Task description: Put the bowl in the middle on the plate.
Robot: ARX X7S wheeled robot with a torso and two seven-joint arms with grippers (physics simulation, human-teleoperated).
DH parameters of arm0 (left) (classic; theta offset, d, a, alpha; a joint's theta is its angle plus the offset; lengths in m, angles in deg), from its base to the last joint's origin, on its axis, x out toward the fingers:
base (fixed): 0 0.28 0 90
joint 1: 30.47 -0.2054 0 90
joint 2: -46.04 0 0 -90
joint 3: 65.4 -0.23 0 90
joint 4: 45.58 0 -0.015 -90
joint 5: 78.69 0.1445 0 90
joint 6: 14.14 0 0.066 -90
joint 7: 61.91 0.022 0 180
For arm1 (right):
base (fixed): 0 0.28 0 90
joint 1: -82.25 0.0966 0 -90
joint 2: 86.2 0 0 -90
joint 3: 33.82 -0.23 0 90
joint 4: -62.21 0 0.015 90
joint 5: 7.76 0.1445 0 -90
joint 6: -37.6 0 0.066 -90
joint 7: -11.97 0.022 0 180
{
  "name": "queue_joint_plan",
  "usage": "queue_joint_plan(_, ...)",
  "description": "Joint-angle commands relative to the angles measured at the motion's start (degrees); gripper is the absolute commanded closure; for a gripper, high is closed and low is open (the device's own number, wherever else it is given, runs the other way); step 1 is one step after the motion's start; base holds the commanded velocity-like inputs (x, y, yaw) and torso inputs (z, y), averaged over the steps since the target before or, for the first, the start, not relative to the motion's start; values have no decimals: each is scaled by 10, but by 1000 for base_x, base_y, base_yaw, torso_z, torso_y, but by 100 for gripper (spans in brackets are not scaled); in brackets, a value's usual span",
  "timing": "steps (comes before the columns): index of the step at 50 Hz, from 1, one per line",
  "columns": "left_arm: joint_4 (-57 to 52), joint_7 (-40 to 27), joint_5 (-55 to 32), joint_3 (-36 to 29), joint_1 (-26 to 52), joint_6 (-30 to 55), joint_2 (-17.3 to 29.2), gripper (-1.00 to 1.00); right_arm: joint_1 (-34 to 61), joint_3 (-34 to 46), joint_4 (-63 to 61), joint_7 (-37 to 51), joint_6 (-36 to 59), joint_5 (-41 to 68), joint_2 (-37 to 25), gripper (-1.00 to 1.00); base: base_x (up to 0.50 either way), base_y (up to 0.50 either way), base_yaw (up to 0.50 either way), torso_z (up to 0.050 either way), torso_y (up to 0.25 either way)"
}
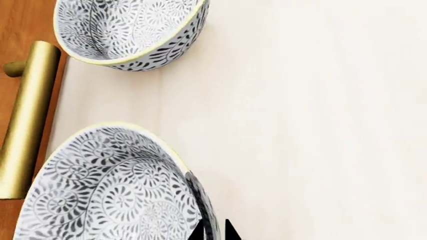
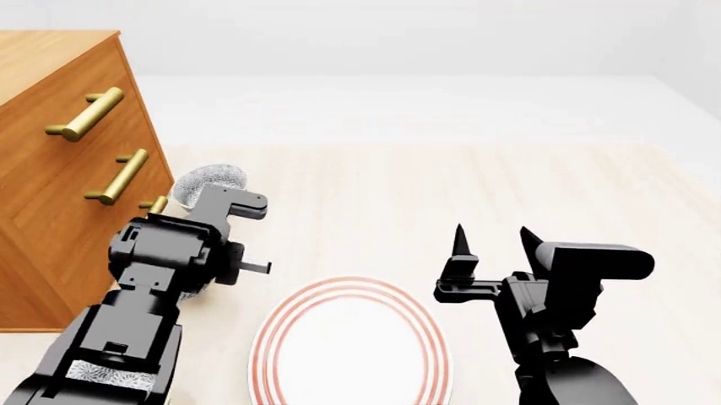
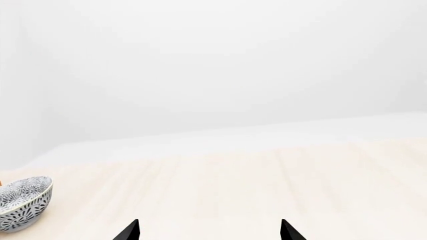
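In the left wrist view the bowl, white with a fine blue-grey floral pattern, sits on the pale surface. My left gripper is shut on its rim, one fingertip inside and one outside. In the head view my left arm hides this bowl. The plate, white with thin red rings, lies flat between my two arms, near the front. To the plate's right, my right gripper hangs open and empty, fingertips pointing up.
A look-alike bowl stands just beyond the held one and shows past my left wrist as the far bowl. A wooden dresser with brass handles stands close on the left. The right wrist view shows a patterned bowl.
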Motion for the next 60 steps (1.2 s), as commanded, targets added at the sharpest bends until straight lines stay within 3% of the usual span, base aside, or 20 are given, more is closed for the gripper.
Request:
queue_joint_plan(1,-285,13,-16,-16,-52,123,31,100,-1,0,-7,4,-2,6,-3,-100,0,0,0,0,0)
queue_joint_plan(19,-641,78,-93,-105,-118,204,85,100,-6,-3,-11,11,-8,14,-9,-100,0,0,0,0,0)
queue_joint_plan(29,-828,86,-122,-230,-149,220,136,100,0,0,-14,17,-3,17,-12,-100,0,0,0,0,0)
queue_joint_plan(48,-940,55,-97,-462,-125,181,189,100,1,3,-13,24,-5,23,-16,-100,0,0,0,0,1)
queue_joint_plan(60,-921,41,-70,-547,-105,137,193,100,-2,3,-23,31,-3,28,-20,-100,0,0,0,0,1)
